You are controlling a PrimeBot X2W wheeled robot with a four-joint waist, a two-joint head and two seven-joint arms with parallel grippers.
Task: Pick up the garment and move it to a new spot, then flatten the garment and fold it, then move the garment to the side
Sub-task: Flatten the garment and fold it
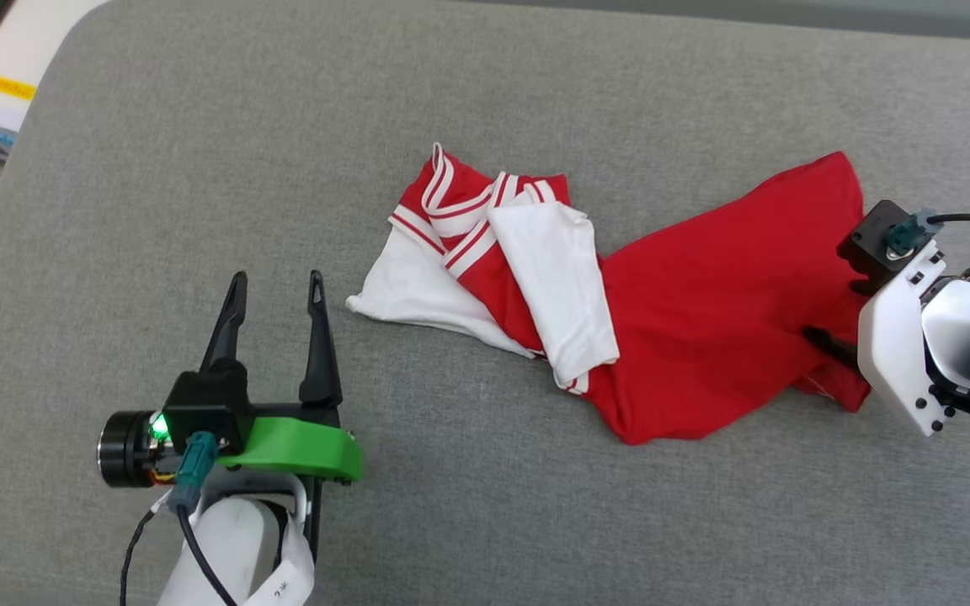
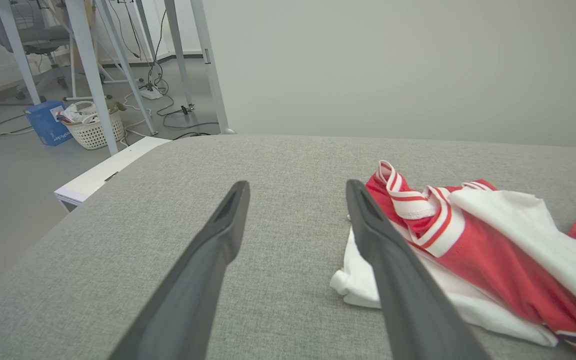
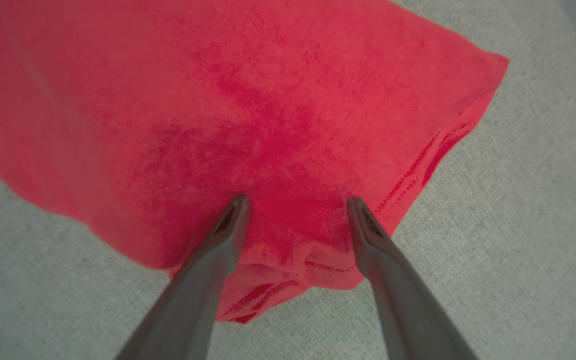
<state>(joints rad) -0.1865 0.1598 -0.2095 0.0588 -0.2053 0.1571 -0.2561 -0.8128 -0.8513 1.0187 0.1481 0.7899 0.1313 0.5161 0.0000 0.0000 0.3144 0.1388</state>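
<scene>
Red and white cloth first: a crumpled red jersey shirt with white sleeves and striped trim [image 1: 687, 311], lying right of the middle on a wide grey fabric top [image 1: 199, 168]. White sleeves and striped collar bunched at the left end, plain red body spread out to the right.

Right dark two-fingered pincer [image 3: 295, 202] spread wide, not squeezing, tips against the red cloth just inside the hem corner at the shirt's right end. A small wrinkle of red between the two tips.

Left dark two-fingered pincer [image 1: 276, 290] spread wide too, holding nothing, left of the shirt and nearer, close to the white sleeve but apart from it.

Rounded corner of the grey top at the far left. Lots of bare grey to the left, far side and near side of the shirt.
</scene>
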